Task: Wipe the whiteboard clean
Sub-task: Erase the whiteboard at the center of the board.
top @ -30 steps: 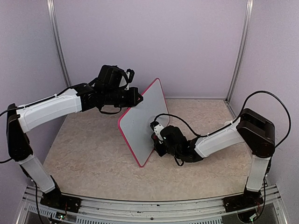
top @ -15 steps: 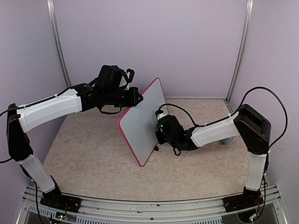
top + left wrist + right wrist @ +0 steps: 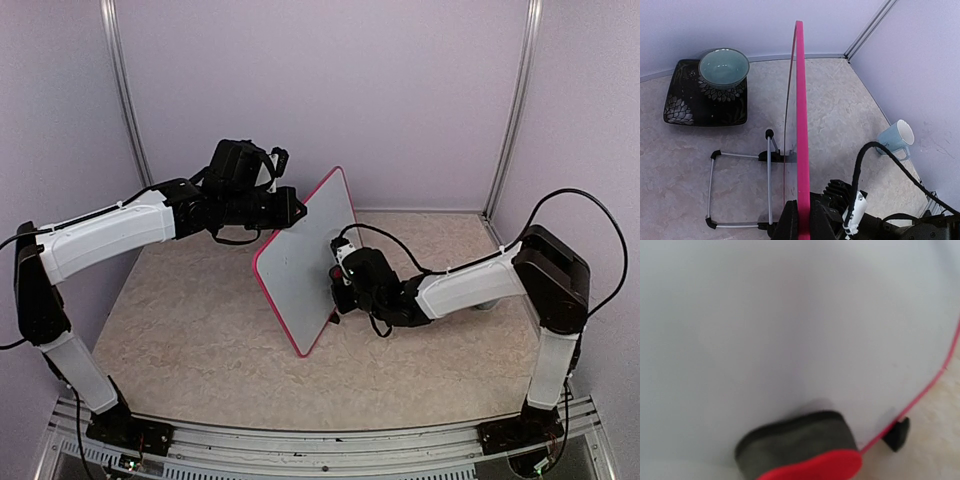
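The whiteboard (image 3: 300, 262), white with a pink-red frame, stands tilted on edge in the middle of the table. My left gripper (image 3: 290, 212) is shut on its upper edge. In the left wrist view the frame (image 3: 799, 100) runs edge-on between the black fingers (image 3: 788, 222). My right gripper (image 3: 338, 283) is at the board's right face, low down. It is shut on a red eraser (image 3: 800, 447) whose dark felt presses against the blank white surface (image 3: 790, 315). No writing shows there.
Behind the board lie a black patterned plate (image 3: 680, 105) with a teal bowl (image 3: 724, 67) and a wire stand (image 3: 740, 187). A light-blue mug (image 3: 895, 139) lies near the right wall. A black foot (image 3: 896, 434) sits on the board's lower frame.
My right gripper has moved a little up the board's face with the eraser, and its arm has shifted. The left arm and the board have not moved.
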You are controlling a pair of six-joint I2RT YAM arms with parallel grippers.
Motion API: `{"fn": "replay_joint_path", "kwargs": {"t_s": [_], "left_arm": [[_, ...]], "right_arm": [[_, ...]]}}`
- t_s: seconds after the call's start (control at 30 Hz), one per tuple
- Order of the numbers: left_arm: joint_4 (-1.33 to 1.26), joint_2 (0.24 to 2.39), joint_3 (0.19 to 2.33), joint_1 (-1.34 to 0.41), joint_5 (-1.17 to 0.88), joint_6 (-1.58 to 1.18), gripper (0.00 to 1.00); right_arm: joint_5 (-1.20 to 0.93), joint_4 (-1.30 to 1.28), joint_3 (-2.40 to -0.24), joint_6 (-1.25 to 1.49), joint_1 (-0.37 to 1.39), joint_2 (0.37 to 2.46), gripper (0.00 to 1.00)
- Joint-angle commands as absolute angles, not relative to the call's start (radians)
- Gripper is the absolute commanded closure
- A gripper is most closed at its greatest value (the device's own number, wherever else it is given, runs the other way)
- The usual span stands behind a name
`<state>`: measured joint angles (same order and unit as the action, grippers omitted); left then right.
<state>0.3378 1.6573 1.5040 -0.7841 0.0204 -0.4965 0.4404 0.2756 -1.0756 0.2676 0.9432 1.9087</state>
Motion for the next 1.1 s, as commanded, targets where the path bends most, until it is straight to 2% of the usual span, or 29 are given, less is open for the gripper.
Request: {"fn": "replay_joint_path", "kwargs": {"t_s": [0.0,0.23,0.47,0.63,0.87,1.07], "left_arm": [[0.342,1.694,1.48,-0.813,-0.114,-0.531,1.0],[0.343,1.692,1.485,-0.813,-0.116,-0.534,1.0],[0.341,1.692,1.482,-0.816,-0.121,-0.534,1.0],[0.343,1.69,1.483,-0.815,-0.12,-0.532,1.0],[0.341,1.687,1.475,-0.815,-0.118,-0.531,1.0],[0.339,1.687,1.476,-0.815,-0.117,-0.531,1.0]], "right_arm": [[0.377,0.366,-1.077,0.265,0.986,1.85,0.91],[0.468,0.138,-1.228,0.354,0.975,2.008,0.92],[0.464,0.081,-1.254,0.419,0.971,2.087,0.93],[0.439,0.085,-1.25,0.407,0.972,2.057,0.93],[0.319,0.225,-1.166,0.361,0.997,1.883,0.92],[0.328,0.213,-1.197,0.372,1.0,1.879,0.92]]}}
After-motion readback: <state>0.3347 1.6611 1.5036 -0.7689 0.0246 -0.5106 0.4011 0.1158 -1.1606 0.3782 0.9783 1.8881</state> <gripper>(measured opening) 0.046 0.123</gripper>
